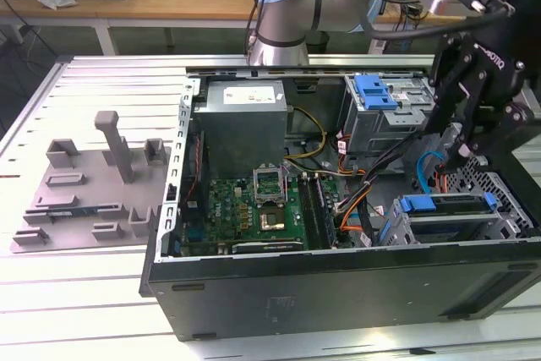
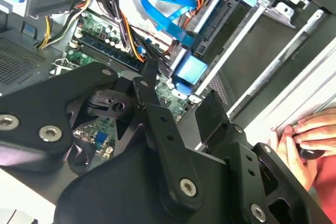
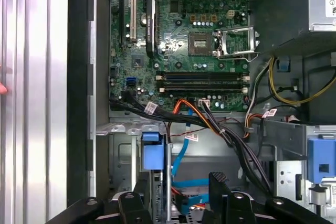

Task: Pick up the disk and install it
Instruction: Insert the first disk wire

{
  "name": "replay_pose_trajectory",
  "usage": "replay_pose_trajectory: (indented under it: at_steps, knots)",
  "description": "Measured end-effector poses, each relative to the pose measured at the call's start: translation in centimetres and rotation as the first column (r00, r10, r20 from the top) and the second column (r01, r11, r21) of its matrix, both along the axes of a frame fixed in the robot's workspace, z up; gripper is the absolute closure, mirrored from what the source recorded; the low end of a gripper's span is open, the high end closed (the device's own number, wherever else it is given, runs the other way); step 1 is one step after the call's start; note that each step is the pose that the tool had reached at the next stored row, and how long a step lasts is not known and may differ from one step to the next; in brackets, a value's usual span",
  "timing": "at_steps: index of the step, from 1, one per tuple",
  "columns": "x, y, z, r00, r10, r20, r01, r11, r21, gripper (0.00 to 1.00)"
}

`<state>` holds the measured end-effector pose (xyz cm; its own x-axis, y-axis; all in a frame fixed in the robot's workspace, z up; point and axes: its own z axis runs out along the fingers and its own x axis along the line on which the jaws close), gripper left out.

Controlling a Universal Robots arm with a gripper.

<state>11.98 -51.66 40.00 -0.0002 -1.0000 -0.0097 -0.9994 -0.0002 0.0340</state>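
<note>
The disk (image 1: pixel 452 219), a grey drive in a blue carrier, sits in the metal cage at the corner of the open computer case (image 1: pixel 338 281) on the exterior view's right. In both wrist views it appears edge-on, with its blue carrier tab (image 3: pixel 152 151) (image 2: pixel 189 72) at the end. My black gripper (image 1: pixel 461 151) hangs just above the disk, apart from it. The fingers (image 3: pixel 219 182) stand open with nothing between them (image 3: pixel 181 190) (image 2: pixel 181 95).
A second drive cage with a blue latch piece (image 1: pixel 376 90) stands behind the disk's cage. Bundled cables (image 3: pixel 210 121) and a blue ribbon cable (image 2: pixel 168 3) run beside the disk. The motherboard (image 1: pixel 262 209) covers part of the case floor. A person's hand (image 2: pixel 310 132) rests outside the case wall. A grey fixture (image 1: pixel 93 192) lies on the exterior view's left.
</note>
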Motion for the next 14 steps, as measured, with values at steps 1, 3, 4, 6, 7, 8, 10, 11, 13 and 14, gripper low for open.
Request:
replay_pose_trajectory:
  at_steps: [1,3,4,6,7,8,10,11,13,14]
  knots:
    - [0.0,0.3,0.0,1.0,0.0,0.0,0.0,1.0,-0.0033,0.43]
    - [0.0,0.93,0.0,1.0,0.0,0.0,0.0,1.0,-0.0085,0.43]
    - [0.0,1.43,0.0,1.0,0.0,0.0,0.0,0.9999,-0.0144,0.43]
    - [0.0,2.12,0.0,1.0,0.0,0.0,0.0,0.9996,-0.0294,0.43]
    - [0.0,2.39,0.0,1.0,-0.001,0.0,0.001,0.9992,-0.0396,0.43]
    - [0.0,2.79,0.0,1.0,-0.002,0.0001,0.002,0.9984,-0.0563,0.43]
    - [0.1,3.2,0.0,1.0,-0.002,0.0001,0.002,0.9973,-0.0728,0.43]
    - [0.1,3.42,0.01,1.0,-0.002,0.0001,0.002,0.9965,-0.083,0.43]
    - [0.1,3.92,-0.01,1.0,-0.002,0.0002,0.002,0.9942,-0.1075,0.43]
    - [0.2,4.26,-0.02,1.0,-0.002,0.0002,0.002,0.9921,-0.1256,0.43]
